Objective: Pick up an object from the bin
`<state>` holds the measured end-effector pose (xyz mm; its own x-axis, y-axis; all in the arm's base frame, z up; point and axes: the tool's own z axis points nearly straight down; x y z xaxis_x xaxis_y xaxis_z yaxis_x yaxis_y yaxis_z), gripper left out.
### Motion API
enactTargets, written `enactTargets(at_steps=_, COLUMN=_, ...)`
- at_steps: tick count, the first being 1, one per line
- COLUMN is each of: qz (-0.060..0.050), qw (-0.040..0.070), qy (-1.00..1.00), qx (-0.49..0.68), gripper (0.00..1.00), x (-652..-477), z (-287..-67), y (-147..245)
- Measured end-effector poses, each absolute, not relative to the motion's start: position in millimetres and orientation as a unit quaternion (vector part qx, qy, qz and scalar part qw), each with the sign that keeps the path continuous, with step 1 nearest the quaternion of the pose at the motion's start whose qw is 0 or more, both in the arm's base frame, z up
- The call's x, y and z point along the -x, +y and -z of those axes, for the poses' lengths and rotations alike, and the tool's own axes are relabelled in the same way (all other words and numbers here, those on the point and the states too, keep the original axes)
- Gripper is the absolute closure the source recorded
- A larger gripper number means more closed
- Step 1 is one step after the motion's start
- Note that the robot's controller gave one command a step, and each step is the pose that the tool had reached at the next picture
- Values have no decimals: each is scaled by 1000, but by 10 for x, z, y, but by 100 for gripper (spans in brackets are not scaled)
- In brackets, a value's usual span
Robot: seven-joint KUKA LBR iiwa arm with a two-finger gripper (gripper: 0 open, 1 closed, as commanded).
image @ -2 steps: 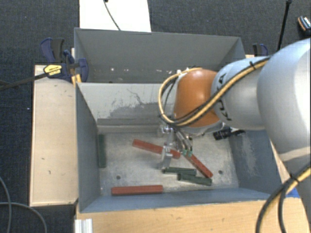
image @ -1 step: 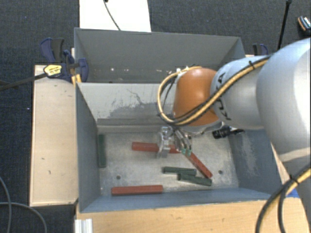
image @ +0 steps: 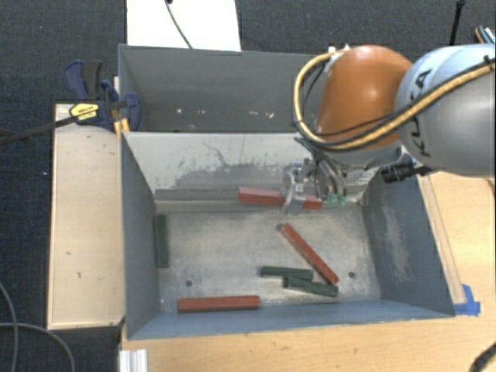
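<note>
My gripper (image: 297, 198) hangs low at the back of the bin, right of centre, below the orange wrist cover. Its metal fingertips stand right at a flat red bar (image: 263, 198) that lies along the back edge of the floor and passes under them. Whether the fingers grip that bar I cannot tell. A second red bar (image: 308, 253) lies slanted just in front of the gripper. Two dark green bars (image: 298, 278) lie crossed at its lower end.
A third red bar (image: 219, 304) lies along the front wall at the left. A dark green bar (image: 161, 241) stands against the left wall. The arm and its cables cover the bin's back right corner.
</note>
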<state>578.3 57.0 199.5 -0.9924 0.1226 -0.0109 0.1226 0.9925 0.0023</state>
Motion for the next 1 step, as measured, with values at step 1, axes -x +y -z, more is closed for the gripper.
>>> enactTargets(at_steps=1, qz=0, qw=3, qy=996, qx=86, gripper=100, x=-5287, z=-2510, y=441)
